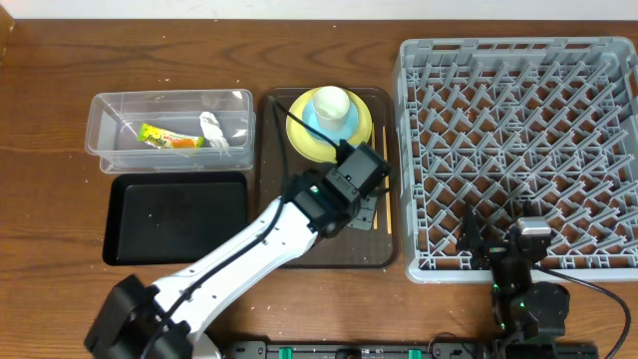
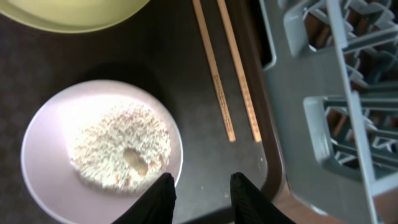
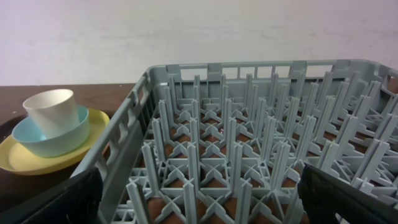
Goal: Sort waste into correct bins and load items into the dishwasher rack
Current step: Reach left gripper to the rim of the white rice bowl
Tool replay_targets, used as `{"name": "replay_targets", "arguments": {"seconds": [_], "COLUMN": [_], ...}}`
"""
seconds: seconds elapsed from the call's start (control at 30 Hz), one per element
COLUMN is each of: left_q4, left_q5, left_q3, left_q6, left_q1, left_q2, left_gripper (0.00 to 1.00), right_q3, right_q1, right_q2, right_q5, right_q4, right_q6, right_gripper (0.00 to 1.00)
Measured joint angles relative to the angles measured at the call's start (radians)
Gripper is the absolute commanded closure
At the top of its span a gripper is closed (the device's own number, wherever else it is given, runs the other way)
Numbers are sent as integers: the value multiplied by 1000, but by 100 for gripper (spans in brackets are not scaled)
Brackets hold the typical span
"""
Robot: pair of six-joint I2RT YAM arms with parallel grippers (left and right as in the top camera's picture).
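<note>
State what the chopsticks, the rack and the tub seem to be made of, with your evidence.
Chopsticks: likely wood or bamboo, pale tan and matte. Rack: grey moulded plastic, with a dull sheen and a thin lattice. Tub: clear plastic, with see-through walls.

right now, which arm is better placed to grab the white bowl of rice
Left. The left gripper hangs open over the white bowl's rim on the brown tray. The right gripper sits open at the dishwasher rack's near edge, farther off.

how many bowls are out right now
2. A light blue bowl sits on the yellow plate with a white cup in it; a white bowl of rice is on the brown tray near the left gripper. Others may be hidden.
</note>
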Motion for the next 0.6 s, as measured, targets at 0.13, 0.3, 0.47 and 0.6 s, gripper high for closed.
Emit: {"name": "replay_targets", "arguments": {"seconds": [0.13,0.3,0.47,0.6], "left_q4": [13,17,17,18], "left_q5": [-11,-21,-21,-21], "left_q3": [0,0,0,0], "left_q6": [0,0,0,0], "left_q1": [0,0,0,0], "left_q2": [50,122,172,190], "left_gripper": [68,69,69,72], "right_q3": [0,0,0,0], "right_q1": [0,0,0,0], "right_q2": [0,0,0,0], "right_q5": [0,0,0,0], "right_q4": [0,0,0,0], "right_q6": [0,0,0,0], "right_gripper": [1,1,1,1]}}
